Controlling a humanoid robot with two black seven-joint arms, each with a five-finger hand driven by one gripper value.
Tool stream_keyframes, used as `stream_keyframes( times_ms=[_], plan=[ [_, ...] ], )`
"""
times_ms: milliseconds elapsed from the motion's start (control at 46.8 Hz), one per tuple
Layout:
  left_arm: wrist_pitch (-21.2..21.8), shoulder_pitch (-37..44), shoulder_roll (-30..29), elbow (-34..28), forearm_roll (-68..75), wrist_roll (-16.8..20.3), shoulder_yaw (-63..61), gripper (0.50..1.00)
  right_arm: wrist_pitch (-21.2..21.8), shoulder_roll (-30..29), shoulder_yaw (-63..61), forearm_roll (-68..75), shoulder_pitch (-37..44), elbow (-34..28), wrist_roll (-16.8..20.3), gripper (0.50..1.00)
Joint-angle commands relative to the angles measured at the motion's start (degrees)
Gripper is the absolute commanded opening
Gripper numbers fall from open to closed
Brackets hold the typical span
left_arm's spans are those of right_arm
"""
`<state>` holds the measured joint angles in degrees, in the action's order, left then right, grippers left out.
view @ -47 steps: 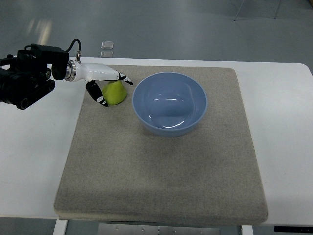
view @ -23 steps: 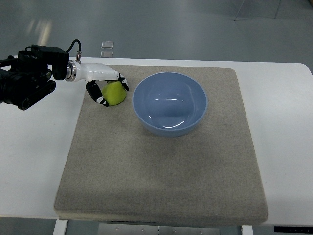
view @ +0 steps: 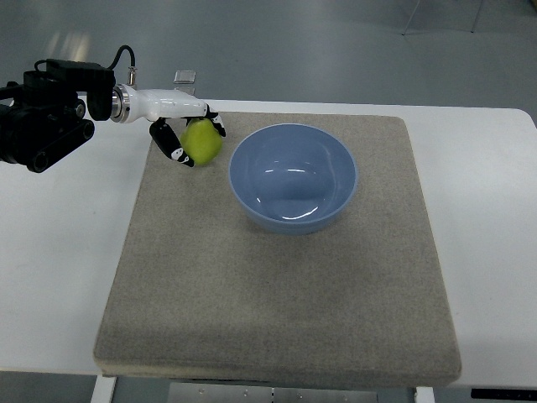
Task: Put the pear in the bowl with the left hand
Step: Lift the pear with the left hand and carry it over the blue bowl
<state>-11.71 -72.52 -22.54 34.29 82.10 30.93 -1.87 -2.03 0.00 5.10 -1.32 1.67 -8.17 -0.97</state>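
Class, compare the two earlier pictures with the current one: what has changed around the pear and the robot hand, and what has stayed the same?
The left robot hand closed its fingers on the pear and has moved it up in the picture, apparently lifting it off the mat; the pear also looks turned. The blue bowl stayed put and empty, and the mat did not shift. The right arm is out of view throughout.

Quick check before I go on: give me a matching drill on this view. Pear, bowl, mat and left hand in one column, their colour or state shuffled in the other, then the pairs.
Column one:
1. pear
2. bowl
3. mat
4. left hand

Column two:
A. blue, nothing in it
B. closed around the fruit
C. yellow-green, left of the bowl
D. grey-beige, lying on the white table

Pairs: 1-C, 2-A, 3-D, 4-B
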Motion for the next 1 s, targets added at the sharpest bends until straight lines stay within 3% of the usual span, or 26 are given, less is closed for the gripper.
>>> stream_keyframes(
  times_ms=[0,470,811,982],
  plan=[
    [-0.1,-0.3,0.0,0.0,-0.1,0.0,0.0,0.559,-0.1,0.0,0.0,0.0,0.0,0.0,0.0,0.926],
    [-0.9,-7.0,-0.5,6.8,-3.0,0.0,4.6,0.551,-0.1,0.0,0.0,0.0,0.0,0.0,0.0,0.926],
    [-0.9,-7.4,0.2,16.0,-2.7,0.0,5.8,0.551,-0.1,0.0,0.0,0.0,0.0,0.0,0.0,0.926],
    [-1.0,-6.8,0.3,17.2,-2.2,0.0,5.6,0.561,-0.1,0.0,0.0,0.0,0.0,0.0,0.0,0.926]
  ],
)
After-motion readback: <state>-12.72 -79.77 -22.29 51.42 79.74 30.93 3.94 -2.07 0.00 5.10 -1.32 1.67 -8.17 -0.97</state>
